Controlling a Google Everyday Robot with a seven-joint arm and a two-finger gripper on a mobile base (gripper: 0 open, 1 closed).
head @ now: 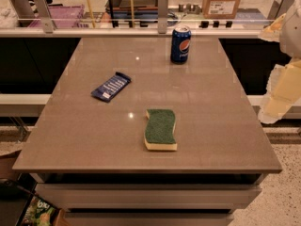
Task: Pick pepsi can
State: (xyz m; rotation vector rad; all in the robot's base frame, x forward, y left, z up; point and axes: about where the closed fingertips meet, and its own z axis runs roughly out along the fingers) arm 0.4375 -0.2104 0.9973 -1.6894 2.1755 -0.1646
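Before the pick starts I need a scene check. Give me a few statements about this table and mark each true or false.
1. The can stands upright near the far edge of the table. True.
2. The sponge touches the can. False: it lies well apart from it, nearer the front edge.
3. The wrapper lies flat, left of the sponge in the view. True.
4. The end effector is at the can. False: it is at the right edge of the view, beside the table and apart from the can.
5. The sponge lies green side up. True.
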